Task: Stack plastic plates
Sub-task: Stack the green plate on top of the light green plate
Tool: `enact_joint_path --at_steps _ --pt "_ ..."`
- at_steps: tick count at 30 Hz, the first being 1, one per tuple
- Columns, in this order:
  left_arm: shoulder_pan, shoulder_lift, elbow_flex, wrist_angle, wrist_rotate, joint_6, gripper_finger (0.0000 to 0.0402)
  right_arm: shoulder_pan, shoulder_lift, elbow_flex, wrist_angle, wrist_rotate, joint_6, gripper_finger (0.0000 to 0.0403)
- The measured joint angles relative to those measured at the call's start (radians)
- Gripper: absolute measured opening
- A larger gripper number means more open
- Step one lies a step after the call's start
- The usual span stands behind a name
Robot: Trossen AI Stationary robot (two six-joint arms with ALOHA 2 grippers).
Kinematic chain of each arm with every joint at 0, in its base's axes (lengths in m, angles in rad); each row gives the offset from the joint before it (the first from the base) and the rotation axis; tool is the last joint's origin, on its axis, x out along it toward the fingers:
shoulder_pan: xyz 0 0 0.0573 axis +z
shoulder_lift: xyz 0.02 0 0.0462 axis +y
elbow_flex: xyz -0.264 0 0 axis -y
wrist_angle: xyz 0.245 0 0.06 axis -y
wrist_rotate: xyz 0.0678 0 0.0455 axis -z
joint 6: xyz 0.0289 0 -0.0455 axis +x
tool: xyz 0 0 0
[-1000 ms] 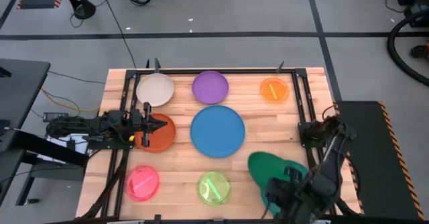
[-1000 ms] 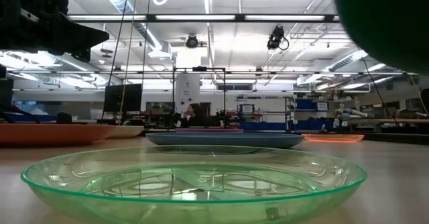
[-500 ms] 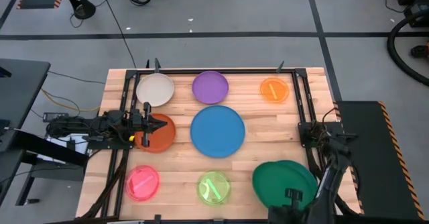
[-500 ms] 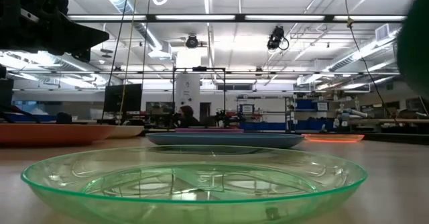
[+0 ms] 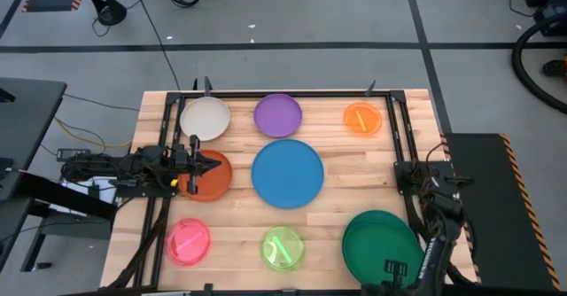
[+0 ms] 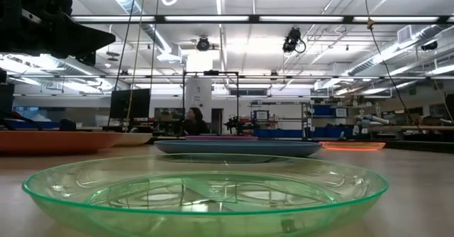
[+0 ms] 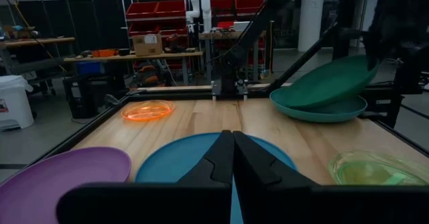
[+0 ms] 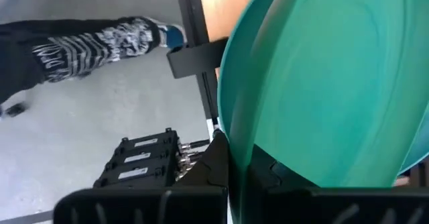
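My right gripper [image 5: 392, 268] is at the table's near right corner, shut on the dark green plate [image 5: 379, 247]. That plate sits tilted over the teal plate [image 7: 322, 108], which lies flat on the table. My left gripper [image 5: 209, 165] waits shut, hovering above the rust-orange plate [image 5: 211, 179]. The blue plate [image 5: 287, 173] lies in the table's middle. The cream plate [image 5: 205, 119], purple plate [image 5: 278, 115] and translucent orange plate [image 5: 362, 118] line the far side. The pink plate [image 5: 189, 241] and lime plate [image 5: 282, 248] lie along the near edge. My right gripper pinches the dark green plate's near rim [image 8: 236, 143] between its two fingers, coming from the table's near side. The held near edge is raised. In the left wrist view the plate's far edge [image 7: 280, 96] is down on the teal plate.
A black metal frame [image 5: 395, 128] runs along the table's far, left and right sides. Bare wood [image 5: 350, 167] shows between the blue plate and the right rail. A person's legs [image 8: 74, 39] show on the floor beyond the near right corner.
My right gripper has carried the dark green plate toward the table's right and near edge and down. The plate, held high and steeply tilted a second ago, now covers the teal plate and has left the low view.
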Motion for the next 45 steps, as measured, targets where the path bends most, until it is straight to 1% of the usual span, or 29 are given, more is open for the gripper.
enact_joint_path --at_steps 4,9,12,14,16,18,21,23,26,28,30,34,36,39,45 --pt "0.000 0.000 0.000 0.000 0.000 0.000 0.0011 0.035 -0.034 -0.021 0.002 0.089 -0.055 0.0015" --pt "0.000 0.000 0.000 0.000 0.000 0.000 0.0011 0.070 -0.055 -0.147 0.012 0.070 -0.052 0.0015" --pt "0.000 0.000 0.000 0.000 0.000 0.000 0.0011 0.083 -0.058 -0.218 0.026 0.085 -0.033 0.0015" --pt "0.000 0.000 0.000 0.000 0.000 0.000 0.0011 0.085 -0.056 -0.243 0.030 0.111 -0.024 0.0019" --pt "0.000 0.000 0.000 0.000 0.000 0.000 0.0011 0.086 -0.057 -0.263 0.010 0.137 -0.023 0.0031" --pt "0.000 0.000 0.000 0.000 0.000 0.000 0.0011 0.086 -0.057 -0.291 -0.017 0.140 -0.032 0.0047" --pt "0.000 0.000 0.000 0.000 0.000 0.000 0.0011 0.084 -0.057 -0.329 -0.007 0.123 -0.035 0.0075" --pt "0.000 0.000 0.000 0.000 0.000 0.000 0.0011 0.080 -0.057 -0.351 -0.004 0.093 -0.036 0.0094" --pt "0.000 0.000 0.000 0.000 0.000 0.000 0.0011 0.078 -0.057 -0.351 0.002 0.075 -0.053 0.0124" --pt "0.000 0.000 0.000 0.000 0.000 0.000 0.0011 0.077 -0.057 -0.324 -0.010 0.080 -0.058 0.0143" --pt "0.000 0.000 0.000 0.000 0.000 0.000 0.0011 0.076 -0.078 -0.311 -0.001 0.110 -0.061 0.0160" --pt "0.000 0.000 0.000 0.000 0.000 0.000 0.0011 0.063 -0.122 -0.321 -0.002 0.223 -0.062 0.0188" --pt "0.000 0.000 0.000 0.000 0.000 0.000 0.0011 0.043 -0.137 -0.347 -0.004 0.258 -0.055 0.0195" --pt "0.000 0.000 0.000 0.000 0.000 0.000 0.0011 0.004 -0.154 -0.388 -0.002 0.267 -0.050 0.0197" --pt "0.000 0.000 0.000 0.000 0.000 0.000 0.0011 -0.094 -0.161 -0.365 0.004 0.279 -0.160 0.0193"
